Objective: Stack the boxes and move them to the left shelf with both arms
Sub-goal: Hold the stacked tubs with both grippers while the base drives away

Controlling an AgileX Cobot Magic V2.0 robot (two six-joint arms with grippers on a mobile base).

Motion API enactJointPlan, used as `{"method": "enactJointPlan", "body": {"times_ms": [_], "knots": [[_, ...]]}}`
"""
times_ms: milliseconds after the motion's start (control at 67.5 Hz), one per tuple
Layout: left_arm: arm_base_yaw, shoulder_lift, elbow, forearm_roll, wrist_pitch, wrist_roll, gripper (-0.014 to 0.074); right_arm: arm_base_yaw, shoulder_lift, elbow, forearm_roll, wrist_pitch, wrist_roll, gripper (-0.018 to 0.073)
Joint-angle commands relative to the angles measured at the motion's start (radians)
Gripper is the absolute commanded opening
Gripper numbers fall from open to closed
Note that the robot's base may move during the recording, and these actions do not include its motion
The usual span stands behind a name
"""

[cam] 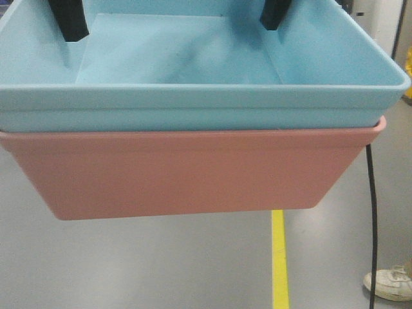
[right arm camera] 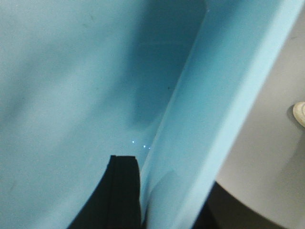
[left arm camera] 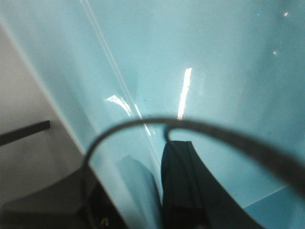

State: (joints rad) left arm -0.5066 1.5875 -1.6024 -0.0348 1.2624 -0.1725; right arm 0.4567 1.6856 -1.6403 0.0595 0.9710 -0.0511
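Bins fill most of the front view: the light blue bin (cam: 206,96) sits nested inside the pink bin (cam: 187,174), its rim resting just above the pink rim. The stack hangs level and close to the camera, with its underside clear of the grey floor (cam: 161,264). Both bins are open-topped, and nothing lies inside the blue one.

The left hand (left arm camera: 128,162) pinches the left side wall of the blue bin. One black finger (cam: 67,19) reaches down inside, flat against the wall, and a dark blurred shape sits on the outer side of the same wall in the left wrist view. A thin black cable (left arm camera: 214,131) arcs across that view in front of the finger.

The right hand (right arm camera: 167,186) pinches the opposite wall in the same way. Its inner finger (cam: 275,14) lies against the inside face, and a dark shape shows beyond the rim at the bottom of the right wrist view. That outer part is too blurred to tell whether it touches the blue wall or the pink one.

On the floor below the stack, a yellow line (cam: 279,257) runs away from the camera. A second black cable (cam: 372,212) hangs down past the right end of the pink bin, near a white shoe (cam: 391,283).
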Motion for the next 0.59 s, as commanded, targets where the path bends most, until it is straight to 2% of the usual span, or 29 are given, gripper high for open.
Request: {"method": "enactJointPlan", "body": {"times_ms": [0,578], "knots": [[-0.029,-0.053,-0.048,-0.184,-0.113,0.051,-0.0003,0.022,-0.052,-0.041,0.131,-0.101,-0.031,0.0057],[-0.029,-0.053,-0.048,-0.184,-0.113,0.051,-0.0003,0.022,-0.052,-0.041,0.131,-0.101,-0.031,0.0057]]}}
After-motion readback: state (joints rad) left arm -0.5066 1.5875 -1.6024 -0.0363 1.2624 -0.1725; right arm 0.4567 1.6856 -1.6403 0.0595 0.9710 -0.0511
